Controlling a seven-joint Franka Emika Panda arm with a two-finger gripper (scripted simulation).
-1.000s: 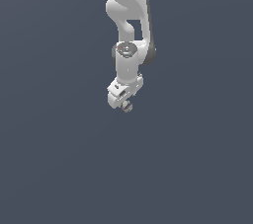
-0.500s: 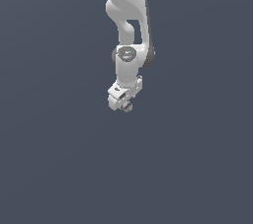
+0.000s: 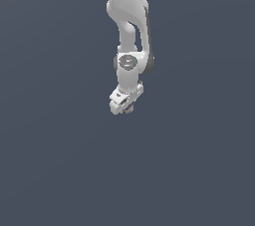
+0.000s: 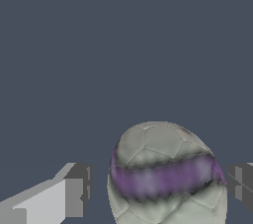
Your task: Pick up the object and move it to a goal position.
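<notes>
The object point(image 4: 165, 176) is a small roundish grey-white ball with a purple band, patterned like a football. In the wrist view it lies between my two grey fingers point(image 4: 76, 191). One finger stands a little apart from it and the other finger sits right at its edge. In the exterior view only a sliver of the object point(image 3: 130, 109) shows under the white gripper block. My gripper point(image 3: 126, 107) hangs at the end of the white arm point(image 3: 130, 31), pointing down, and is open around the object. Whether the object rests on the ground is unclear.
A uniform dark grey-blue surface fills both views, with no other objects, containers or edges in sight.
The wrist and gripper have dropped slightly while the upper arm bent further. The gripper stays over the same spot.
</notes>
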